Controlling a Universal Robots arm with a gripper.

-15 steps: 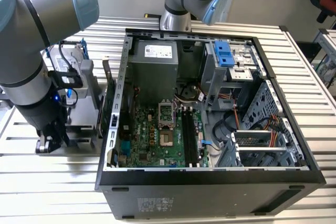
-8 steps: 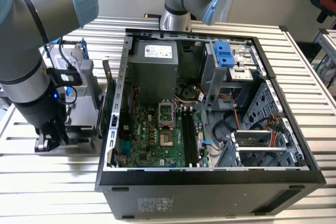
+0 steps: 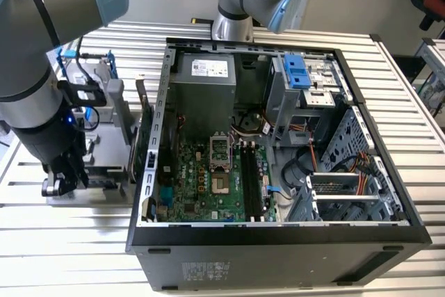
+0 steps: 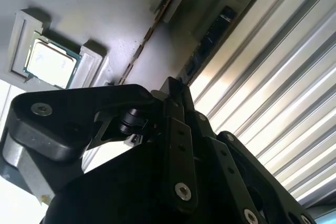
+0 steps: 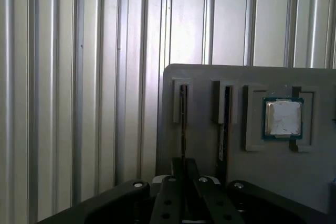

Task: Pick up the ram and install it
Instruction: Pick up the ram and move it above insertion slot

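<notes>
Ram [image 5: 182,114] stands on edge in a slot of the grey holder [image 5: 205,145], at the exterior view's left beside the open computer case [image 3: 278,241]; gripper [image 5: 184,165] lined up on it, pinching or merely straddling, cannot tell. Best drawn straight out along its slot, clear of the second board [image 5: 227,121] alongside. Holder also seats a processor chip [image 5: 282,117] in a pocket beyond that board.

Exterior view: bright, even light; computer case [image 3: 278,137] interior shadowed. Second wrist view: hard glare on table slats [image 4: 273,66] beside grey fixture [image 4: 105,9]. First wrist view: fixture dim, slats around it brighter.
</notes>
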